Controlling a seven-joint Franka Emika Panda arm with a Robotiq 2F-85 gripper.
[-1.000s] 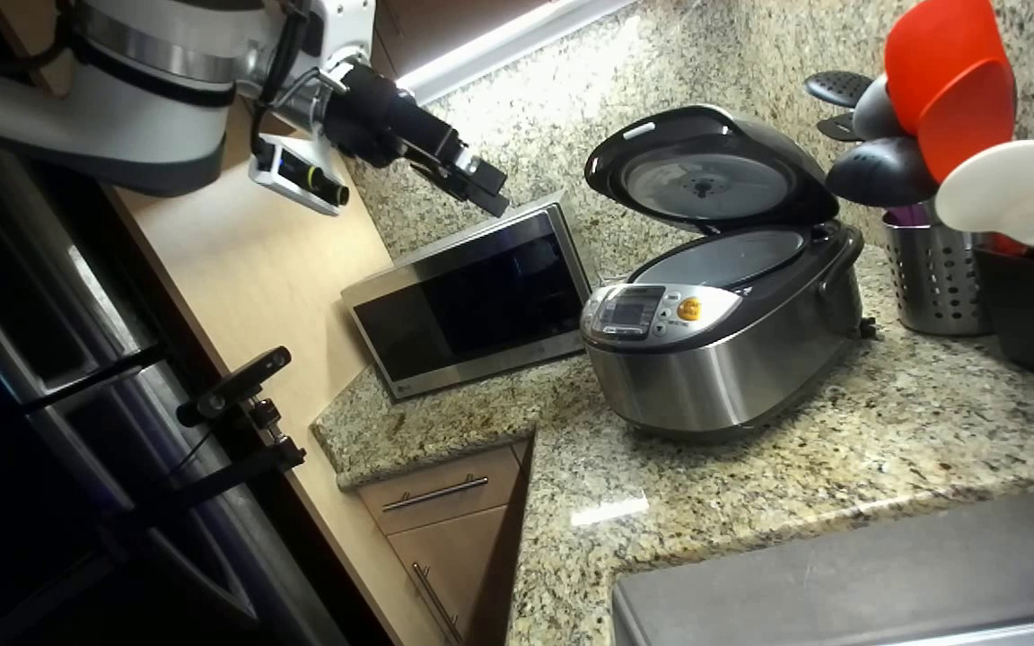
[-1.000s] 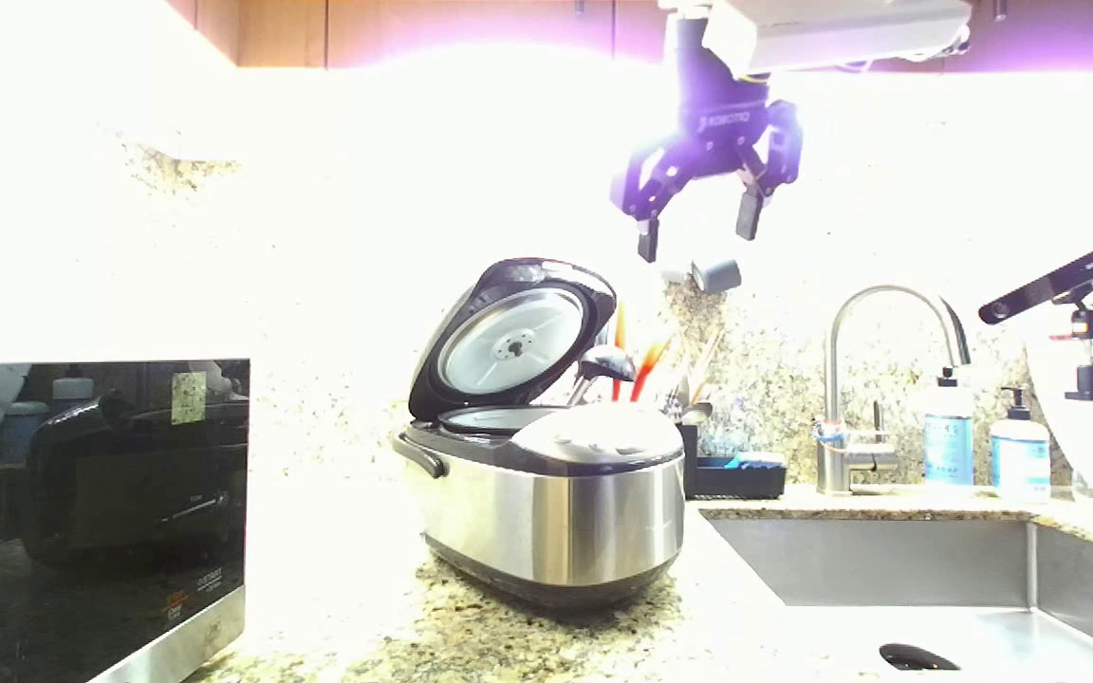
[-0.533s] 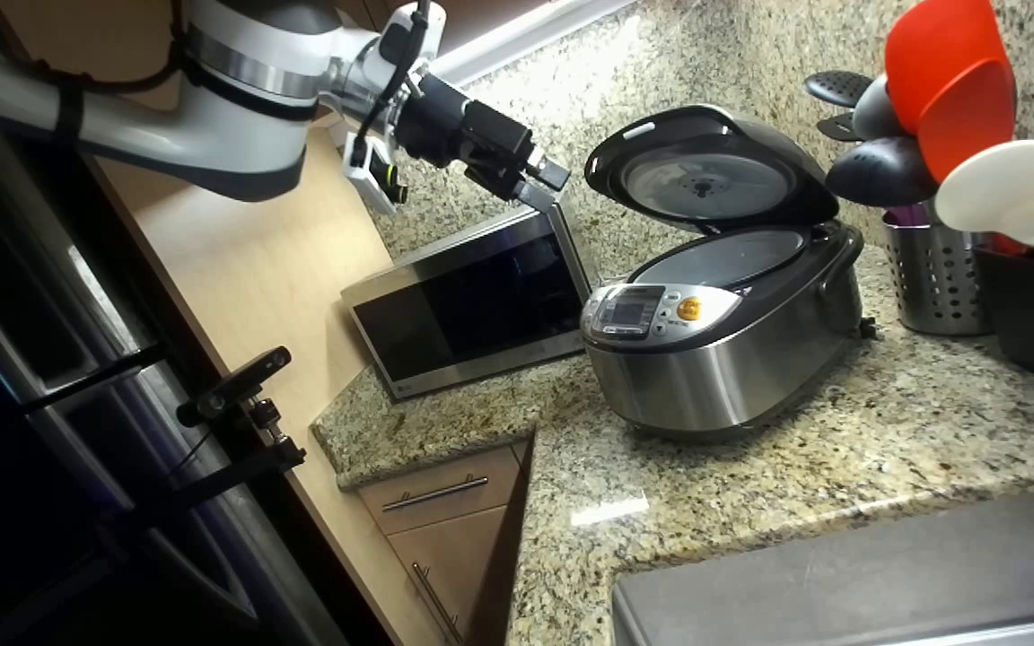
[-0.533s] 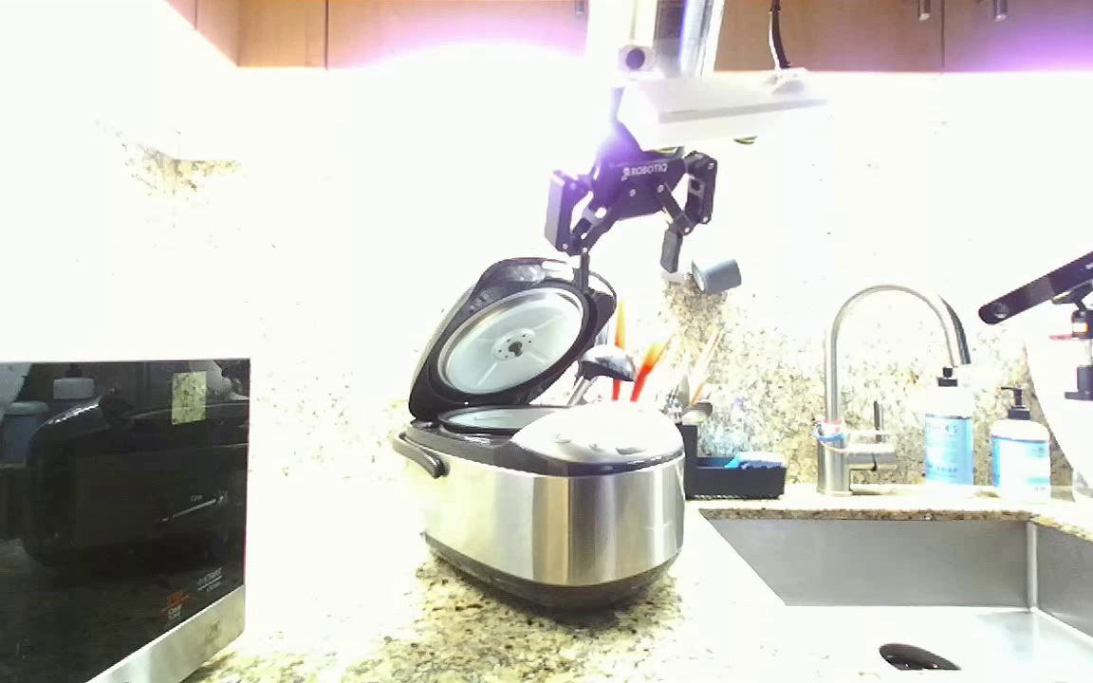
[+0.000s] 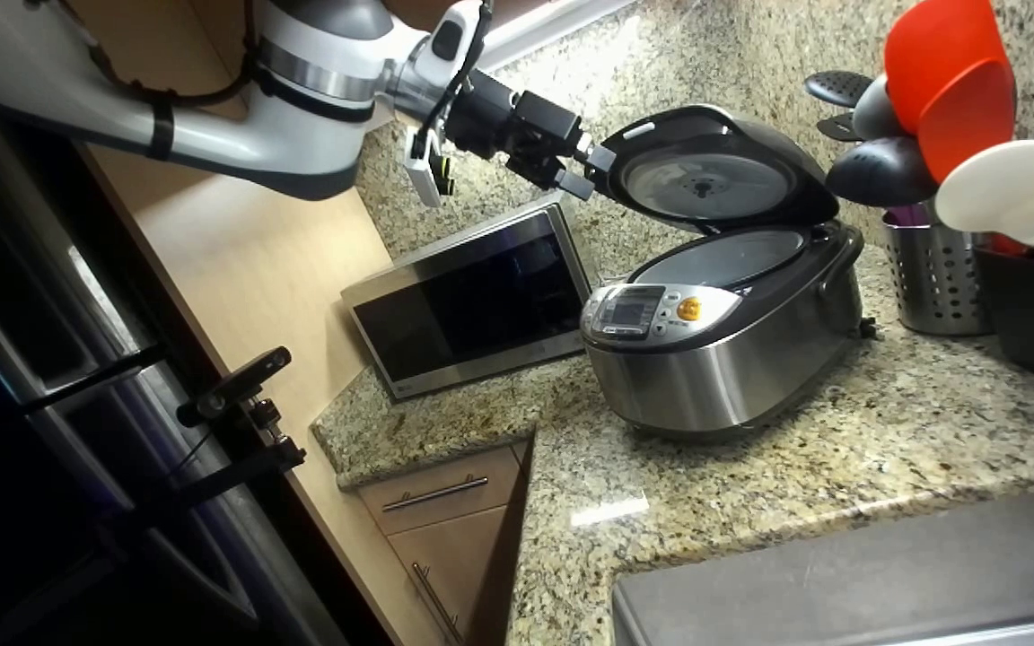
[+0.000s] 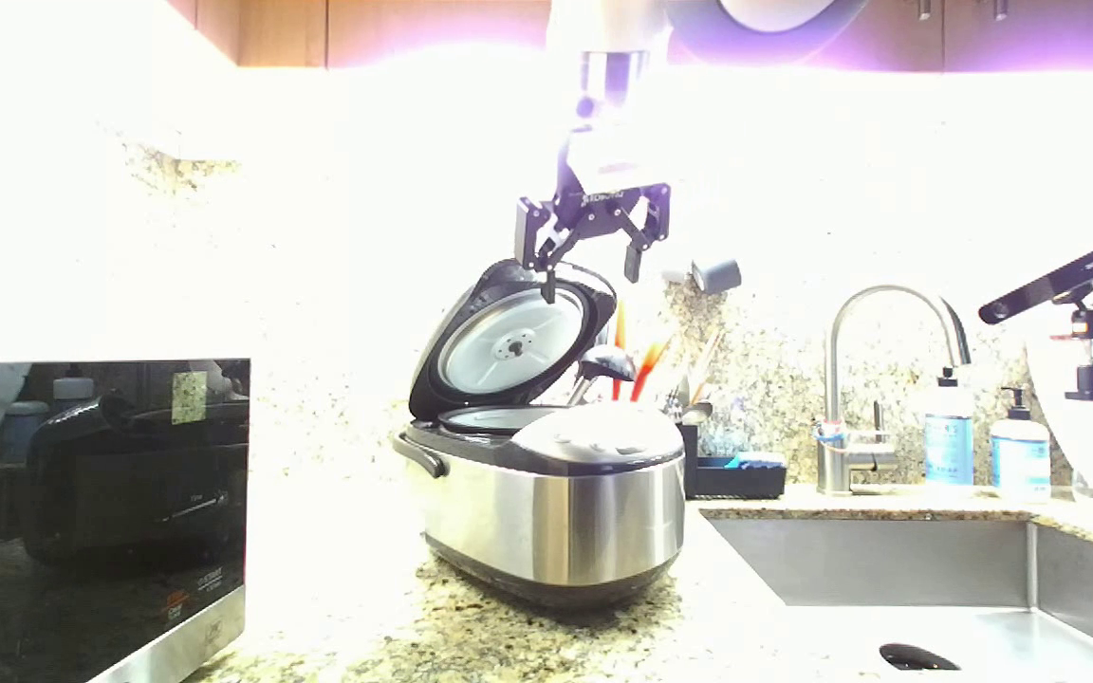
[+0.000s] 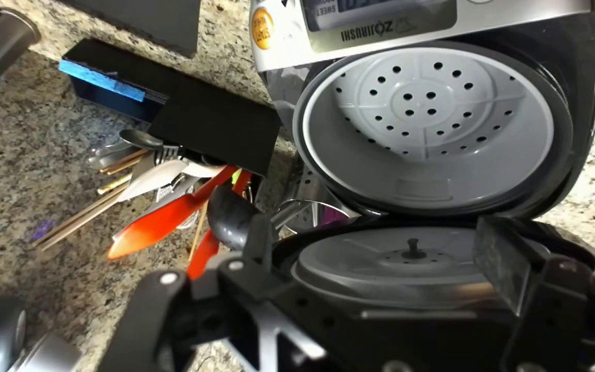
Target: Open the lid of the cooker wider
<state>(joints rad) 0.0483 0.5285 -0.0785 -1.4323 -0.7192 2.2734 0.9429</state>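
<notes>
So, nearest in the wrist view, the black 2-fingered gripper [image 7: 382,248] is spread apart by the free upper edge of the round, black, grey-lined hinged lid [image 7: 380,266]; whether it touches, I cannot tell. The lid slants open from the rear of the squat, silver-grey metal rice cooker [image 5: 714,381], in which sits a pale grey, perforated round insert [image 7: 426,124]. Near the cooker stands a perforated steel cylinder [image 5: 910,287]. Farther off, in an exterior view, sits a dark-doored, boxy silver microwave [image 5: 472,301].
</notes>
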